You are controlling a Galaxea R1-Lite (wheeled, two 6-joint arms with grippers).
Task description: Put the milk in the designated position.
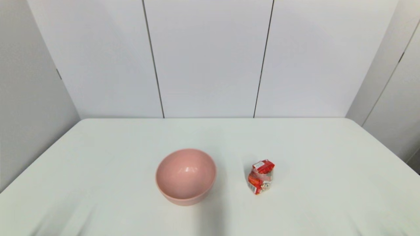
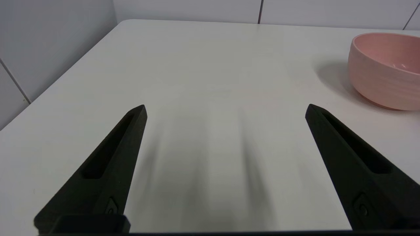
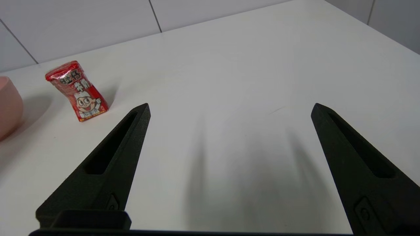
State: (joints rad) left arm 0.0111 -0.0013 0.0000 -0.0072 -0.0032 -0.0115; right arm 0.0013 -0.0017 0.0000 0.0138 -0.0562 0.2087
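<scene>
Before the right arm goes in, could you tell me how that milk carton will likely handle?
The milk looks dented and leans, so it probably tips easily. Its glossy wrap may slip; its crumpled walls likely yield to squeezing.

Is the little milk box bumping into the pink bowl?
Apart. The head view shows bare white table between the milk and the pink bowl.

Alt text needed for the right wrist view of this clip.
The right pincer hangs open above a white table, holding nothing. Off to one side beyond its fingers, a small red and white milk carton with a cartoon face stands slightly tilted, near the edge of a pink bowl.
</scene>
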